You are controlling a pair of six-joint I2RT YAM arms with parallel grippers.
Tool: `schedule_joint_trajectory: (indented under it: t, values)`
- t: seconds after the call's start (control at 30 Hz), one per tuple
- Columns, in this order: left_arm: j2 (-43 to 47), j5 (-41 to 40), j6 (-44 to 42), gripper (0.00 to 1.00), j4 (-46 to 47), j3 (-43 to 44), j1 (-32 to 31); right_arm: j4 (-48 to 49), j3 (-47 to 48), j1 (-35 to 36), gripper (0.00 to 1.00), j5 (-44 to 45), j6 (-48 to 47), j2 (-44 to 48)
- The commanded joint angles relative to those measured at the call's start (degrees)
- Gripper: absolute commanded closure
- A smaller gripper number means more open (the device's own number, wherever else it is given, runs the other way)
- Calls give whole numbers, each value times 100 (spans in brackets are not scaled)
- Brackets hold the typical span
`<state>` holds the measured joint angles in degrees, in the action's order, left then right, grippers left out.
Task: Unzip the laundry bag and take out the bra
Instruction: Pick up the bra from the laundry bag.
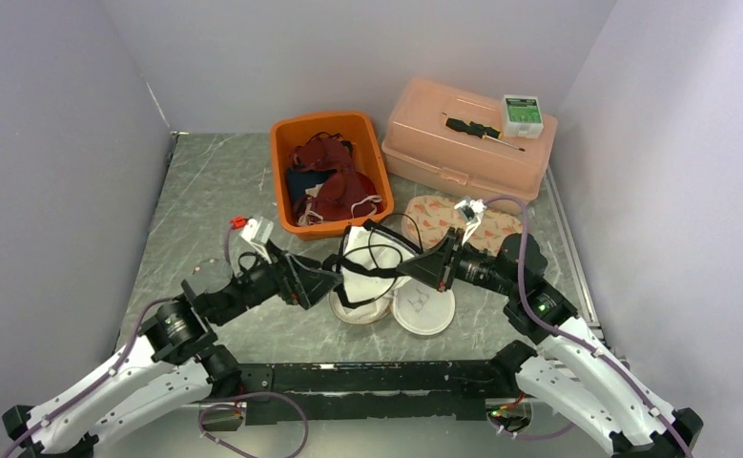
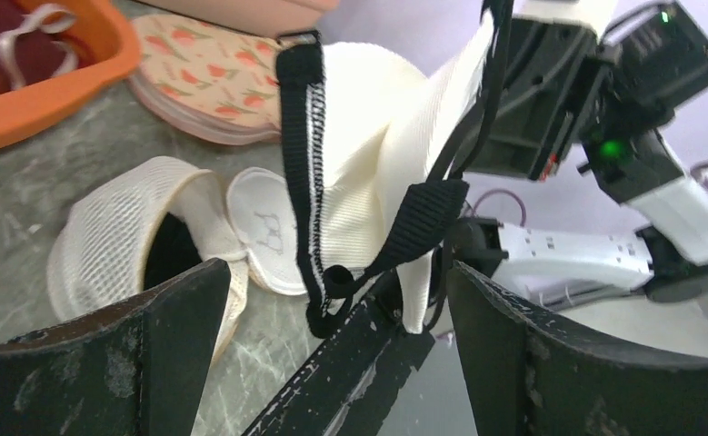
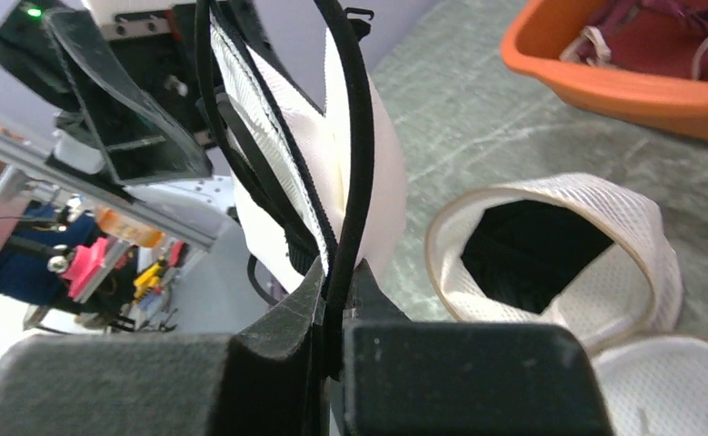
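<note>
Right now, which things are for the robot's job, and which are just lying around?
For the job: white bra, mesh laundry bag, right gripper pinching its strap.
Lying about: orange bin, pink box, screwdriver, floral pad.

Top view is getting even, soft overhead light; faint shadows are sitting under the arms on the worktop (image 1: 205, 191), no hard glare. Wrist cams: near stuff is going soft. Left gripper (image 2: 336, 300) is blurring along the bottom, right gripper (image 3: 336, 300) is reading as a dark out-of-focus mass. White bra (image 2: 359, 136) is running bright, nearly blowing out; bkgd in right wrist view is smearing.
</note>
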<state>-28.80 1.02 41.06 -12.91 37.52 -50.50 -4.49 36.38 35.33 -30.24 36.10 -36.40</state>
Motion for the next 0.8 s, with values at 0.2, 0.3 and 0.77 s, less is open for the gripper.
schedule_joint_trajectory:
  t: [0.2, 0.3, 0.77]
  values:
    - [-1004, 2022, -555, 6, 1526, 584, -20, 2238, -193, -518, 100, -1654, 1197, -119]
    - [-971, 2140, -594, 6, 1797, 527, -14, 2484, -275, -543, 100, -1772, 1361, -198]
    - [-1533, 1994, -477, 55, 1654, 695, -16, 2371, -333, -534, 100, -1526, 1274, -333]
